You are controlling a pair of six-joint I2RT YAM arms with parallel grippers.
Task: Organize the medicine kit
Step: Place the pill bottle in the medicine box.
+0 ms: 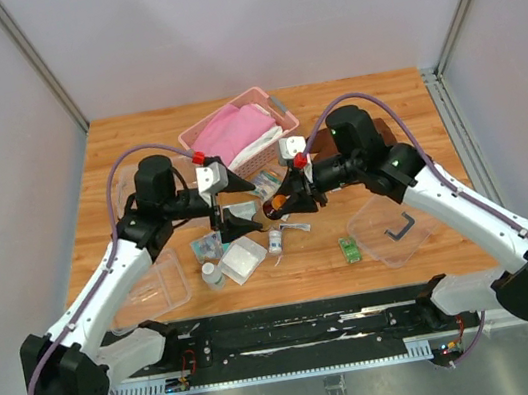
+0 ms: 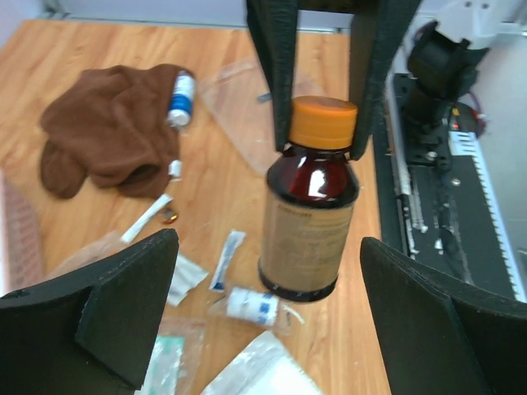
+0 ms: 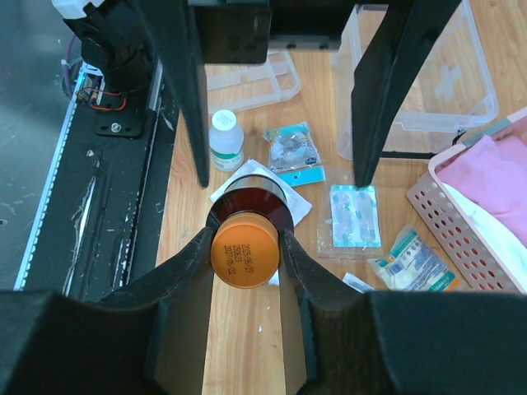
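Observation:
An amber bottle (image 2: 306,222) with an orange cap (image 3: 245,249) hangs tilted over the middle of the table. My right gripper (image 3: 245,247) is shut on the cap from above. My left gripper (image 2: 268,276) stands open, with one finger on each side of the bottle's lower body and not touching it. The two grippers meet at the table's middle (image 1: 264,208). Parts of the medicine kit lie apart: the clear box (image 3: 428,74) at the left, the divided tray (image 1: 157,286) near the front left, and the lid with a dark handle (image 1: 396,229) at the right.
A pink slatted basket (image 1: 239,136) with pink cloth stands at the back. Packets (image 3: 354,216), a small white bottle (image 3: 226,140) and a gauze pad (image 1: 242,259) lie under the grippers. A brown cloth (image 2: 111,148) and a blue-labelled vial (image 2: 181,97) lie beyond the bottle.

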